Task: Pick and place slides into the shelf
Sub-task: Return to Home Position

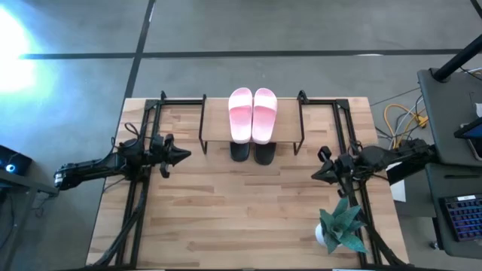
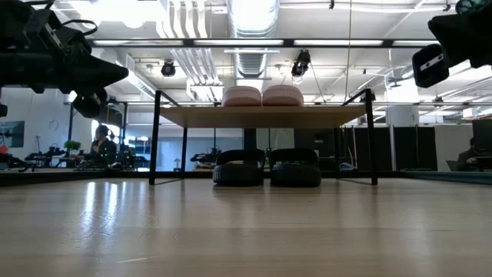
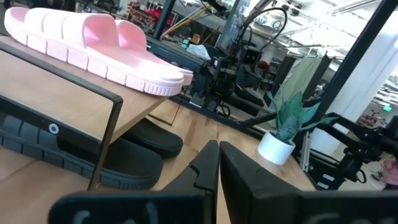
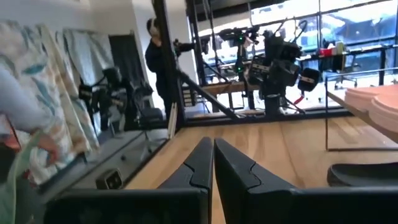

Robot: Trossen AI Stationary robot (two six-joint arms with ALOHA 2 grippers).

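Observation:
Two pale pink slides [image 1: 252, 114] lie side by side, soles down, on the shelf's plank top [image 1: 218, 120]; they also show in the low view [image 2: 262, 95] and left wrist view [image 3: 93, 46]. Two black slides [image 2: 267, 167] rest on the tabletop under the shelf, their ends sticking out toward the near edge [image 1: 252, 153]. My left gripper [image 1: 184, 154] hovers left of the shelf, shut and holding nothing [image 3: 219, 155]. My right gripper [image 1: 315, 174] hovers right of the shelf, shut and holding nothing [image 4: 213, 152].
A small potted plant in a white pot [image 1: 339, 226] stands near the table's near right corner, close to my right arm. Black metal frames [image 1: 147, 135] run along both table sides. Bare wood lies between the grippers, in front of the shelf. A person [image 4: 158, 56] stands beyond the table.

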